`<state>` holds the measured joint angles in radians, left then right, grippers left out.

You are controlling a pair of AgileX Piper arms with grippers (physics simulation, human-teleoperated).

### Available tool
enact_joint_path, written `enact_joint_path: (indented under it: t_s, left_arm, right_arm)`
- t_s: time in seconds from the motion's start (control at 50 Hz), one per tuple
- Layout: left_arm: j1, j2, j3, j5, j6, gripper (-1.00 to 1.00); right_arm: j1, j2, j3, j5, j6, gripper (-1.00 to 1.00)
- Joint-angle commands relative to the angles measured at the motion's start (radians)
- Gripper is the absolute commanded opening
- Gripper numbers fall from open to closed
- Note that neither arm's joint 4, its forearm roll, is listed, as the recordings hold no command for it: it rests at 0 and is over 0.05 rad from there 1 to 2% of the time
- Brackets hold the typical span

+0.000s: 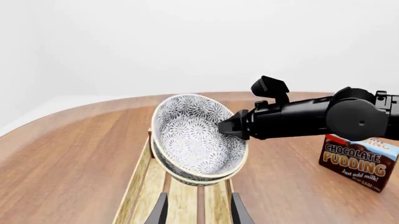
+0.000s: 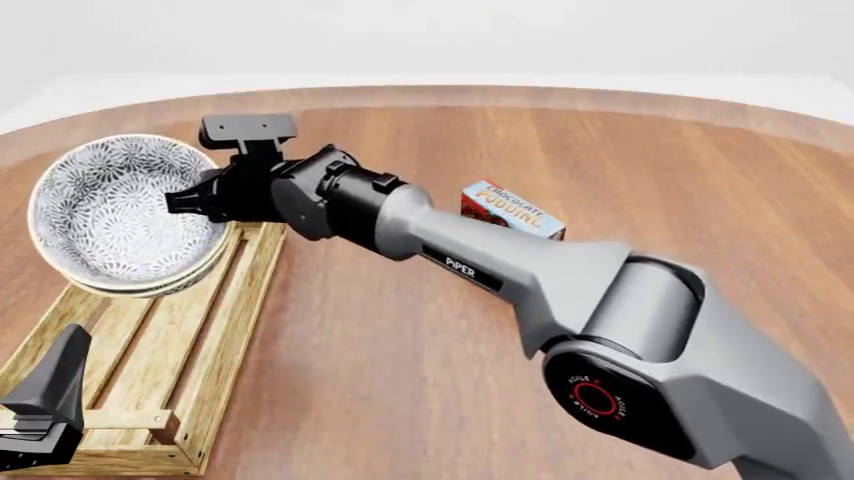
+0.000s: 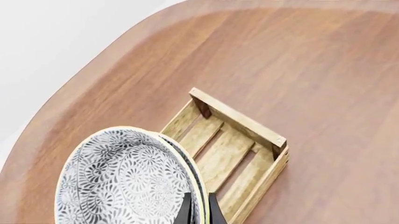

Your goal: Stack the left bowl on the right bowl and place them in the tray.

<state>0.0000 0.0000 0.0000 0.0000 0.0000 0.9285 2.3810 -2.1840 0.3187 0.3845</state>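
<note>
I've got the right gripper point(image 2: 180, 200) clamped on the rim of the stacked bowls, at their right edge in the front view, upper left of that frame. The right wrist cam shows it best: both fingertips point(image 3: 187, 210) at bottom centre, pinched together over the cream rims w/ only a thin gap between them.

The top bowl point(image 2: 114, 205) sits nested inside the lower bowl point(image 2: 174, 280) — only the lower bowl's outer wall and rim show, as a crescent under the top one. The stack is tilted, its open face turned toward the camera in the front view and toward the left wrist cam too. It's over the far end of the tray point(image 2: 200, 370); I can't tell whether the lower bowl touches the slats or hangs just above them.

The tray runs from lower left up toward the bowls in the front view, slats and near end bar bare.

The left gripper point(image 2: 47, 400) is at the bottom left corner of the front view, near the tray's near end, well apart from the bowls. In the left wrist cam its two fingertips point(image 1: 159, 212) stand apart at bottom centre, nothing between them but tray slats — so, spread.

Pudding box point(image 2: 511, 210) lies on the table point(image 2: 641, 160) behind the right arm, centre frame, well apart from the tray.
</note>
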Motion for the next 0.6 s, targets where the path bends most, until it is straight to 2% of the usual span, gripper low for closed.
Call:
enact_joint_path:
  t_s: [0.02,0.26,0.6]
  left_arm:
    - [0.000,0.000,0.000,0.000,0.000,1.00]
    - [0.000,0.000,0.000,0.000,0.000,1.00]
    - [0.000,0.000,0.000,0.000,0.000,1.00]
  right_arm:
    - [0.014,0.005,-0.006,-0.029,0.017,-1.00]
    - [0.030,0.025,-0.011,-0.040,0.022,-1.00]
    - [0.021,0.109,-0.110,-0.012,0.021,-1.00]
